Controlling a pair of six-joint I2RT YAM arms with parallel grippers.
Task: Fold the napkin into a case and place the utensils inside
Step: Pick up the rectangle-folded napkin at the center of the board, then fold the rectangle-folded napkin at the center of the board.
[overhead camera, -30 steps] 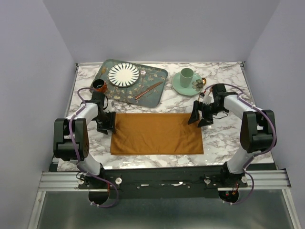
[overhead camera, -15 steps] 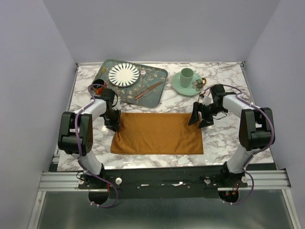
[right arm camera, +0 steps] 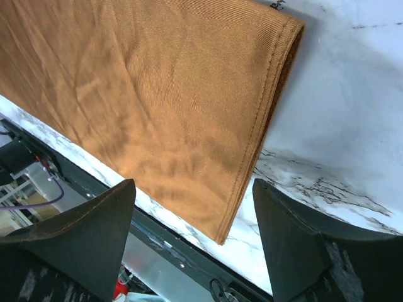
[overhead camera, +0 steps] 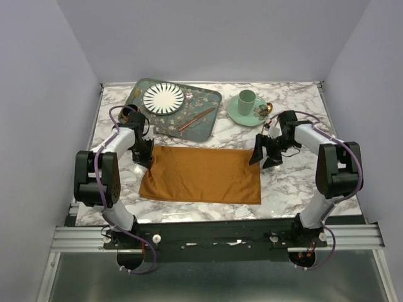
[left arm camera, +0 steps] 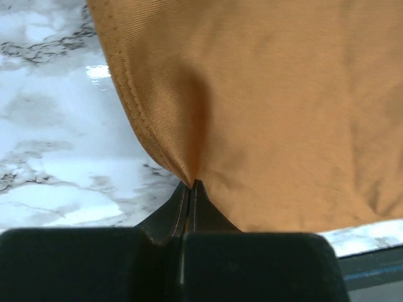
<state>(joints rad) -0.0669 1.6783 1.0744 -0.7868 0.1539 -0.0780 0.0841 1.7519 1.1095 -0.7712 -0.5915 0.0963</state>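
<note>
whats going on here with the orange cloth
Two robot arms are working on a rust-orange napkin spread on the marble table. The left gripper is shut on the napkin's left edge, puckering the cloth. The right gripper is open by the right edge, gripping nothing. The napkin is a wide rectangle, not yet a narrow case, and a copper utensil lies on the green tray.

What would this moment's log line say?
left claw: shut on napkin, left edge | right claw: open, at napkin's right edge

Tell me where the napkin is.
In the top view, the napkin lies mid-table between the tray and the arms' bases, its left edge pinched in the jaws of the left gripper.
</note>
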